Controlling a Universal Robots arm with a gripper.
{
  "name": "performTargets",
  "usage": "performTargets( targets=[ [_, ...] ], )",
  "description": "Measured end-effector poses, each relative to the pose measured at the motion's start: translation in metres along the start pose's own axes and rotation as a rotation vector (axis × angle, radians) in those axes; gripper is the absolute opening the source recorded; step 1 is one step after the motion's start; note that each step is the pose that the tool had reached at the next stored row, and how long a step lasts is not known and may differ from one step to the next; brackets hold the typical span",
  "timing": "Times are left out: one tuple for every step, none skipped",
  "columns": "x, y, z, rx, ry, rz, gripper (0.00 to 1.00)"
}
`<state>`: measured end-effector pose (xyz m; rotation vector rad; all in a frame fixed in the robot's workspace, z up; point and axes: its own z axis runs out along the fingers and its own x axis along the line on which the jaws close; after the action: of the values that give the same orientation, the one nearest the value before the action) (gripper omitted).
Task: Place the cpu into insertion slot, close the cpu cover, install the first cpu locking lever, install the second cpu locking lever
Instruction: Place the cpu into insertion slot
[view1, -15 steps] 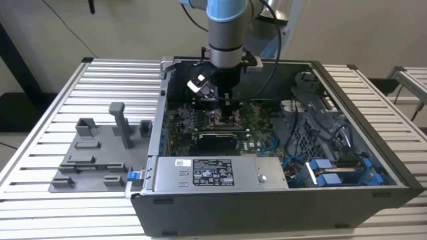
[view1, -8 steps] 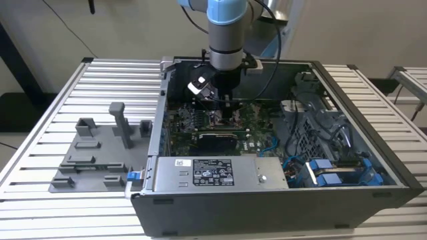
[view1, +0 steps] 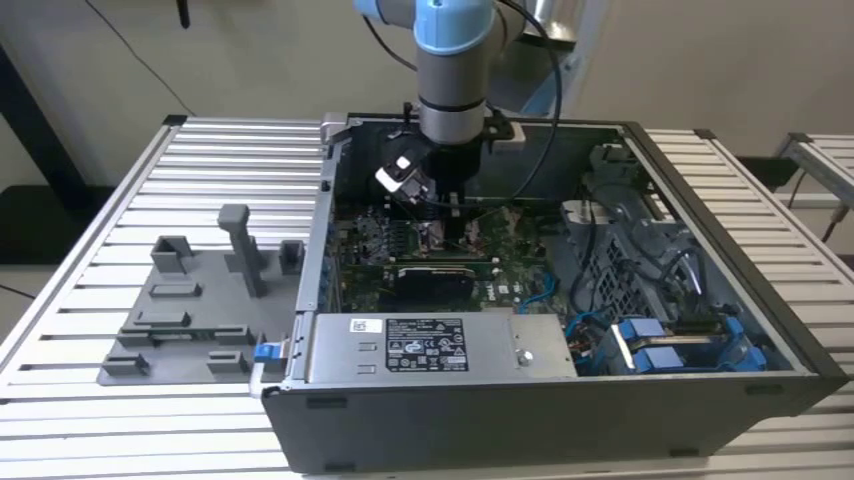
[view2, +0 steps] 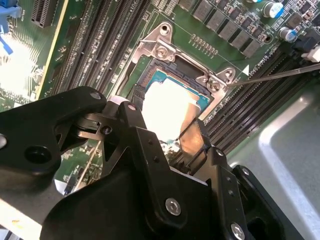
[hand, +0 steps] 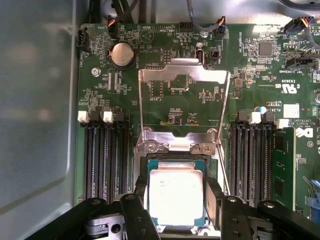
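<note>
gripper (hand: 177, 186) of mine is down inside the open computer case (view1: 561, 410), right over the socket (hand: 155, 147) on the green motherboard (hand: 280, 165). its two black fingers (hand: 141, 192) are clamped on the cpu (hand: 176, 197), one pressed against each opposite edge. the chip lies flat with its silver-tan top facing up, inside the socket frame. in the second wrist view the same hold shows: the gripper (view2: 165, 117) straddles the cpu (view2: 167, 105), whose top glares bright under the light, and one finger pad (view2: 192, 140) sits against its edge.

the cpu cover (hand: 210, 75) is swung up and open, standing at the far side of the socket on its hinge, with the board visible through its window. a thin locking lever (view2: 280, 75) sticks out unlatched beside the socket. dark memory slots (hand: 105, 160) run along both sides of the socket, and a round coin battery (hand: 120, 54) sits farther up the board.

in the exterior view my arm (view1: 454, 60) drops straight down into the case, which rests on a slatted table (view1: 160, 180). a grey fixture plate (view1: 200, 310) lies on the exterior view's left of the case.
</note>
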<state>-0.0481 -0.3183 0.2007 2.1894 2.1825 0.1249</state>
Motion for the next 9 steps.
performTargets(
  targets=[
    [-0.0001,-0.0001,0.0004,0.0,-0.0001,0.0,0.54],
    [-0.0002,-0.0001,0.0009,0.0,0.0,0.0,0.54],
    [-0.0002,-0.0001,0.0013,0.0,0.0,0.0,0.54],
    [-0.0003,-0.0002,0.0017,0.0,-0.0001,0.0,0.54],
    [-0.0004,-0.0002,0.002,0.0001,-0.0001,0.0,0.54],
    [-0.0005,-0.0002,0.0023,0.0,-0.0001,0.0,0.54],
    [-0.0008,-0.0002,0.0025,0.0,0.0,0.0,0.54],
    [-0.0009,-0.0002,0.0027,-0.0001,0.0002,0.0,0.54],
    [-0.001,-0.0003,0.0029,-0.0001,0.0002,0.0,0.54]
  ],
)
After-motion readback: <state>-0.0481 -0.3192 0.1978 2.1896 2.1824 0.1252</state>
